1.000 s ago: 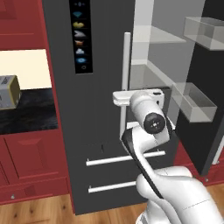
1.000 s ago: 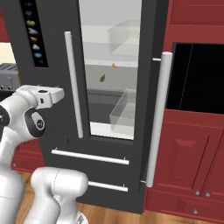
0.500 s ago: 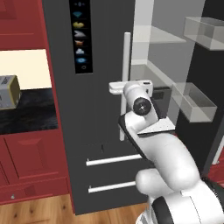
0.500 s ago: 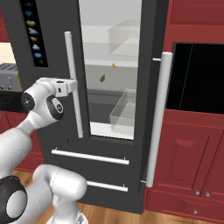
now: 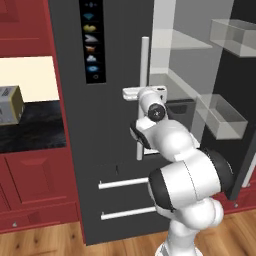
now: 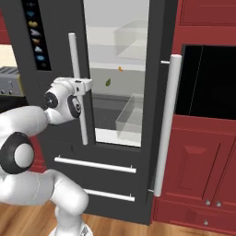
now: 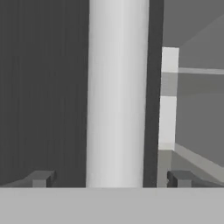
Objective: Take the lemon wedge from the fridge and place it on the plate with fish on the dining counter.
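The gripper (image 7: 109, 179) stands spread as wide as it goes, its two dark fingertips (image 7: 41, 178) on either side of the pale vertical bar handle (image 7: 116, 94) of the fridge's closed left door, with nothing clamped between them. In the hand view the handle runs straight up between the tips, with a gap on each side. From the right base view the gripper (image 6: 84, 86) sits against that same handle (image 6: 78, 87) about halfway down its length; from the left base view it (image 5: 145, 93) is at the handle (image 5: 144, 70) too, the white wrist just below.

The fridge (image 6: 55, 46) is dark grey, with a column of small icons (image 6: 35, 34) on the closed left door, to the left of the handle. Its right door (image 6: 162, 92) is swung open, its own long handle (image 6: 165, 124) to the right of the opening. Inside, to the right of the gripped-around handle, clear shelves and a clear bin (image 6: 130, 119) show. A small yellow-orange piece, the lemon wedge (image 6: 120, 69), lies on a shelf in there, above a small green thing (image 6: 108, 82). Below the handle, two drawers carry horizontal bars (image 6: 94, 165).

Left of the fridge, a black worktop (image 5: 30, 130) over red cabinets holds a boxy grey appliance (image 5: 10, 104).
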